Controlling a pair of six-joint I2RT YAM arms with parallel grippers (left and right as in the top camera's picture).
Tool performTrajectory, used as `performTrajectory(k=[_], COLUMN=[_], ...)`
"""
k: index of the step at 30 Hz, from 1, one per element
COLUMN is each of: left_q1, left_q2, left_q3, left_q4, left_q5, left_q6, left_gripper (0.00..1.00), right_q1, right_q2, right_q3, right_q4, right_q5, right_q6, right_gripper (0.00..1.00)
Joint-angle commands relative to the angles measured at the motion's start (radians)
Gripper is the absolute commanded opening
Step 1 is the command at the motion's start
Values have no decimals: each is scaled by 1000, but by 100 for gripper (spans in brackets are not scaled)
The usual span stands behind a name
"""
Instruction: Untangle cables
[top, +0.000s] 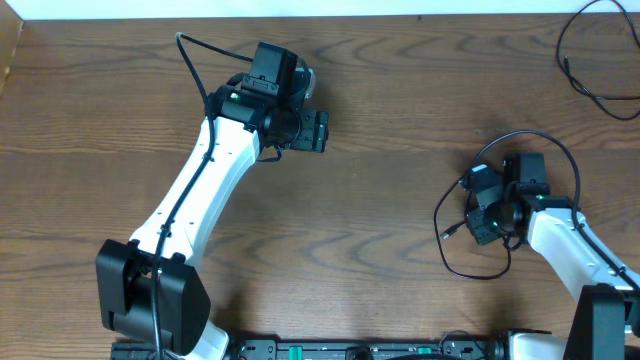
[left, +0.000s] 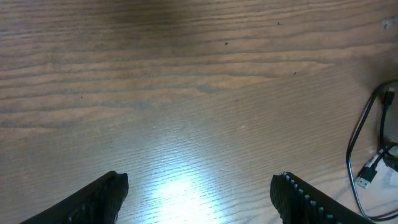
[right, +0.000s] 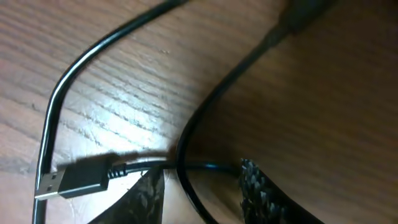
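A thin black cable (top: 480, 275) lies in a loose loop on the wooden table at the right, its USB plug (top: 447, 235) pointing left. My right gripper (top: 478, 222) sits low inside this loop. In the right wrist view its fingers (right: 199, 177) are open, and a strand of the black cable (right: 186, 134) runs between them, with the plug (right: 68, 180) just to the left. My left gripper (top: 322, 130) is open and empty over bare table (left: 199, 180), well left of the loop. The plug also shows in the left wrist view (left: 367, 177). No white cable is in view.
Another thin black cord (top: 572, 72) curves at the far right corner and runs off the frame. The table's far edge (top: 400, 14) lies along the top. The left arm's own wire (top: 190, 55) arcs behind its wrist.
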Motion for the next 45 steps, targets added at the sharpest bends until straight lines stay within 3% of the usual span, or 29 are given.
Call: performTrajectory(k=[1, 10, 26, 29, 31, 35, 45], left_q1=[4, 4, 4, 4, 4, 4, 4], left_q2=[6, 6, 6, 6, 6, 6, 6], left_q3=[7, 7, 7, 7, 7, 7, 7], left_q4=[-5, -5, -4, -4, -4, -4, 6], left_q5=[-3, -3, -3, -3, -3, -3, -3], left_q6=[-13, -13, -13, -13, -13, -13, -35], left_gripper=[79, 78, 78, 79, 79, 78, 79], right_q1=[5, 5, 5, 5, 5, 5, 5], right_q2=[2, 4, 4, 4, 4, 4, 4], right_q3=[-10, -21, -78, -79, -79, -78, -76], right_q4=[26, 33, 42, 44, 49, 84, 186], right_q5=[-28, -51, -118, -119, -121, -121, -18], right_q6=[-29, -29, -19, -2, 9, 156, 645], right_gripper=[36, 27, 33, 29, 21, 3, 1])
